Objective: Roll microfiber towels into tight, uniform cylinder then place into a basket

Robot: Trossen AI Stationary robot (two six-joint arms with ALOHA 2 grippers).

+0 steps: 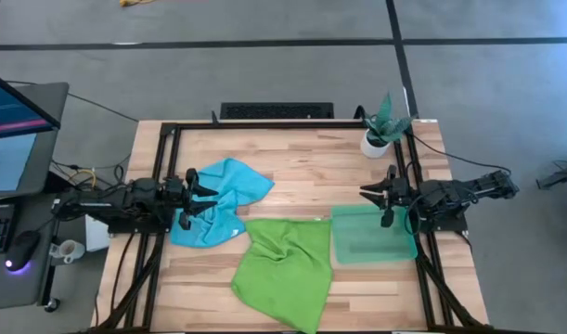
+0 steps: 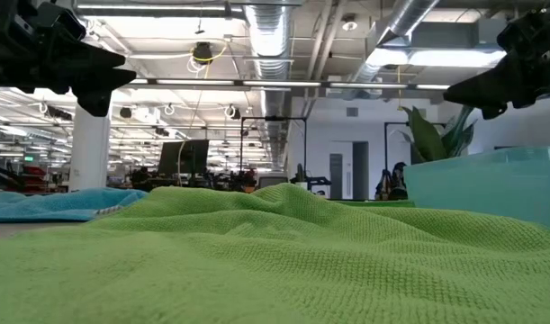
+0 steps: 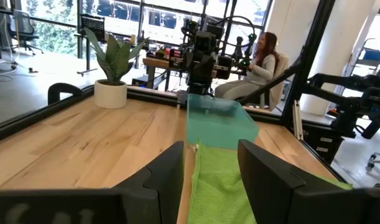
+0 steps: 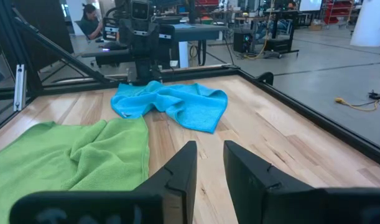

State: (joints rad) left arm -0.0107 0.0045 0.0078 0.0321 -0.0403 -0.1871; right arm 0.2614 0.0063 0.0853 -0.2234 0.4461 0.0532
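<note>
A turquoise blue towel (image 1: 223,199) lies crumpled on the table's left part; it also shows in the right wrist view (image 4: 171,102). A lime green towel (image 1: 285,264) lies rumpled at the near middle, its right edge beside the basket. The translucent green basket (image 1: 371,234) stands on the table's right part. My left gripper (image 1: 199,197) is open above the blue towel's left part. My right gripper (image 1: 378,202) is open above the basket's far edge. Both are empty.
A small white pot with a green plant (image 1: 380,130) stands at the table's far right corner. A black frame (image 1: 283,125) runs round the table. Bare wood (image 1: 311,176) lies between the towels and the far edge. A person (image 3: 261,59) sits beyond the table.
</note>
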